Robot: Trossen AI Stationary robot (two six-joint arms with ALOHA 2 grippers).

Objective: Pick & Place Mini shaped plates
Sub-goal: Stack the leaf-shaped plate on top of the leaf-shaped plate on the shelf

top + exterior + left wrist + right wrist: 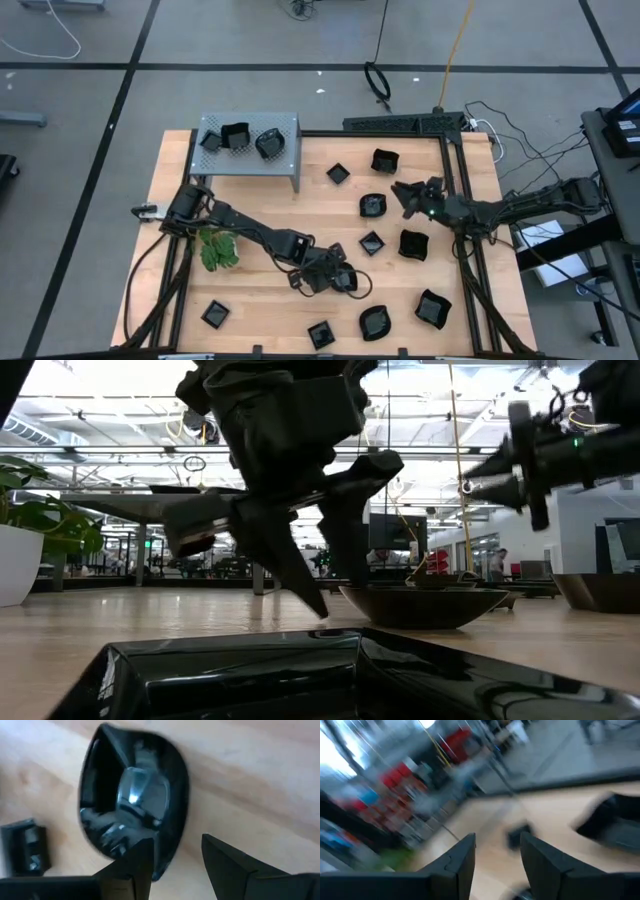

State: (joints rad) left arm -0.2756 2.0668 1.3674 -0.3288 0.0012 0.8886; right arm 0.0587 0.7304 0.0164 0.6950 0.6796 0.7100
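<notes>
Several glossy black mini plates lie scattered on the wooden table. My left gripper is open and low over a rounded plate, also seen in the low view. One finger stands over the plate's near rim and the other stands outside it, over bare wood. My right gripper hovers open and empty above the table's right part, near a plate. It points toward the left in the high view. My left gripper straddles the rounded plate's near rim, coming slanting from above. The plate lies flat on the table. I cannot tell whether either finger touches it.
A grey perforated shelf at the far left carries three black plates. A green plant lies beside the left arm. More plates sit near the near edge and on the right. A small square plate lies close by.
</notes>
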